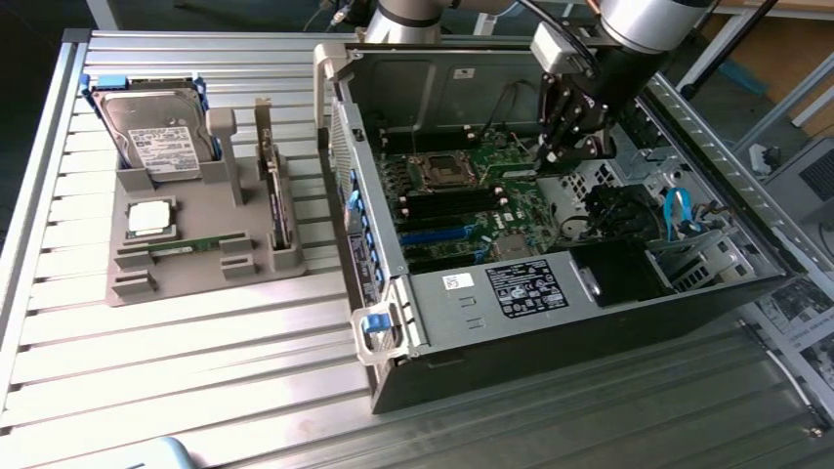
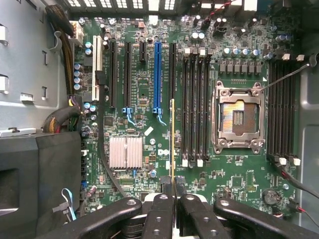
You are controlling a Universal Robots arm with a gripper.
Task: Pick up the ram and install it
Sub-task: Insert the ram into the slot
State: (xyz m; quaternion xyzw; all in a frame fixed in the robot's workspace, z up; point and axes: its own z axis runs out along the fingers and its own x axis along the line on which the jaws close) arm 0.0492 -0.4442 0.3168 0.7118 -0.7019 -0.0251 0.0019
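A ribbed aluminium counter (image 1: 195,362) carries an open computer case (image 1: 573,352) lying on its side, its green motherboard (image 1: 476,210) facing up. Toward the exterior view's left of the case sits a grey parts holder (image 1: 195,264). It holds a hard drive (image 1: 163,142) with a white label at its far end, a square silver processor chip (image 1: 150,217) near the middle, a green memory stick (image 1: 195,242) lying flat in a slot beside the chip, and a card (image 1: 276,191) standing on edge along the holder's side nearest the case.

The robot arm (image 1: 646,24) reaches down into the case from above, and its gripper (image 1: 569,151) hangs over the motherboard – close above the far end of the board. In the wrist view the black fingers (image 2: 162,211) are closed on the ram (image 2: 172,142), which is seen edge-on as a thin yellowish-green strip gripped near its middle and pointing away from the camera. The stick hangs over the board just beside a bank of black memory slots (image 2: 195,107) – between them and the blue expansion slot (image 2: 157,74). It does not touch the board. On the far side of that bank lies the empty processor socket (image 2: 238,119), with a second bank of memory slots (image 2: 282,109) beyond it.
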